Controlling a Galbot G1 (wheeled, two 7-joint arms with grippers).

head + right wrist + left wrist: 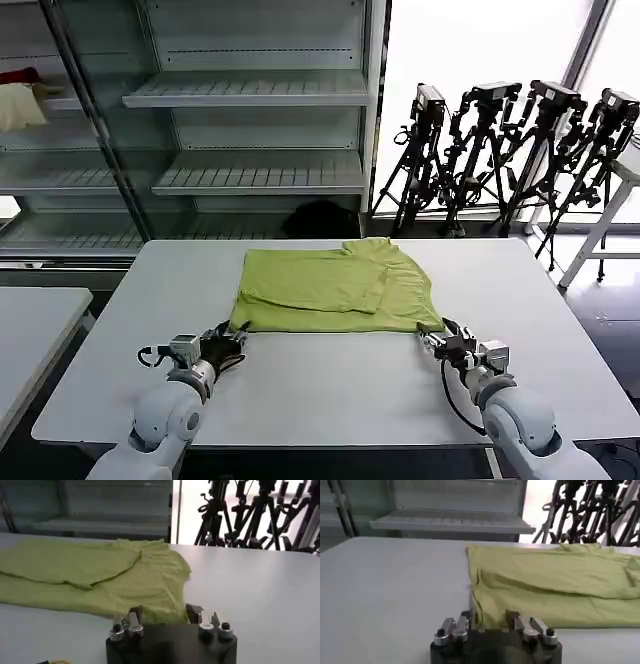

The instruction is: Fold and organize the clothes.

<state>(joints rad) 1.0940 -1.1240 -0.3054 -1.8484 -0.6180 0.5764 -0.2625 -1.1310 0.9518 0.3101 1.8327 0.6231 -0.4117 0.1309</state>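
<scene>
The lime-green T-shirt [335, 290] lies flat on the white table [330, 390], toward its far half and roughly centred. It is already partly folded: the sleeves and sides are turned in, so it forms a wide rectangle whose long axis runs across the table from the robot's left to its right. Its collar end bunches at the far right corner. The near hem runs almost parallel to the table's front edge, and this is the edge that matters for the coming move.

The left gripper [232, 338] sits low on the table at the shirt's near left corner. In the left wrist view its fingers [469, 617] stand apart, with the green hem lying directly ahead of them and reaching the gap between them; nothing is pinched yet. The right gripper [443, 334] mirrors it at the near right corner. In the right wrist view its fingers [134, 616] are likewise spread, with the shirt's corner just ahead of the opening.

Each arm is therefore nearest its own corner, and the cloth lies straight forward of both. Judging from this, the next step is probably a paired pinch on the near hem, then a short pull toward the robot to straighten the shirt.

Empty metal shelving [250, 100] stands behind the table.
</scene>
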